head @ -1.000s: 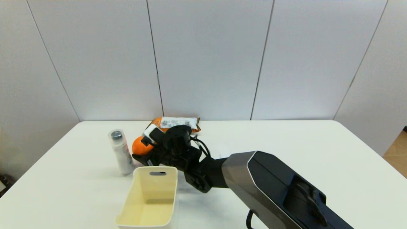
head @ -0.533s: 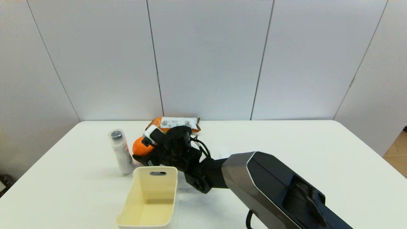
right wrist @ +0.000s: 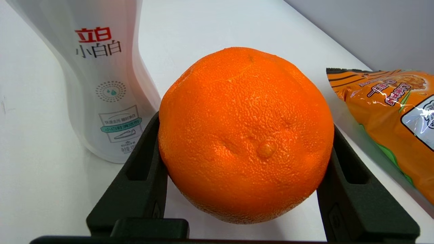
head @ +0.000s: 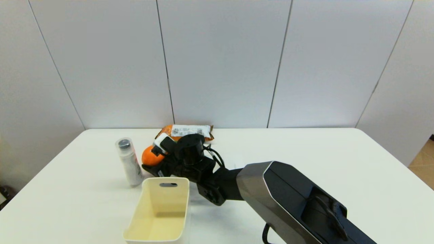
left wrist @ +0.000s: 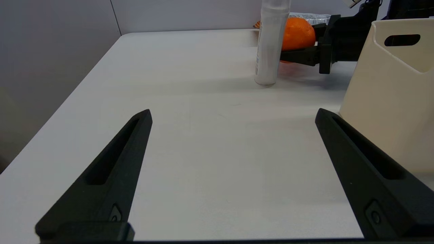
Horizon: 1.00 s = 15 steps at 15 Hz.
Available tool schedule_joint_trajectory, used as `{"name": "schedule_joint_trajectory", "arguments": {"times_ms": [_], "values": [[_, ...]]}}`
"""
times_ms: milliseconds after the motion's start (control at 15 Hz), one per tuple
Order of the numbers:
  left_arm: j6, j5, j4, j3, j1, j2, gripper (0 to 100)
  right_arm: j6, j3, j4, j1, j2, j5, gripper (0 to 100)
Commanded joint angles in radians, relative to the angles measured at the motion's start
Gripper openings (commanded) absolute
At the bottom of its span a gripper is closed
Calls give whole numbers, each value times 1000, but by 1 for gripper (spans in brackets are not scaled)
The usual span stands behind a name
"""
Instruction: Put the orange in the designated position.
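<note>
One orange (right wrist: 245, 135) sits between the two black fingers (right wrist: 135, 176) of the right gripper (head: 152, 162), which is pinching it at its widest girth, at the far left part of the white table (head: 305, 159). It lies between a white bottle (head: 129, 162), just beside it on the robot's left, and an orange snack packet (head: 188, 130) just behind it. Whether the fruit rests on the tabletop or hangs slightly above it, I cannot tell. By its dimpled skin I judge the orange firm yet slightly yielding, moderately heavy and prone to roll; the rind should give decent friction, so holding it across the middle, as now, looks sound, without hard squeezing. A cream plastic bin (head: 159, 210) stands near the gripper, closer to the robot, and its inside looks empty. The left gripper (left wrist: 234, 142) hovers low over bare tabletop well apart from the orange, its fingers spread wide with nothing between them
</note>
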Motion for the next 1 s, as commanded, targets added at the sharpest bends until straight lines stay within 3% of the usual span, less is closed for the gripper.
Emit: {"name": "schedule_joint_trajectory", "arguments": {"times_ms": [67, 867, 1000], "values": [[0, 0, 0, 0, 0, 0, 100, -1, 0, -4, 2, 1, 2, 0], [0, 0, 0, 0, 0, 0, 100, -6, 0, -34, 3, 18, 6, 0], [0, 0, 0, 0, 0, 0, 100, -6, 0, -45, 3, 18, 42, 0]]}}
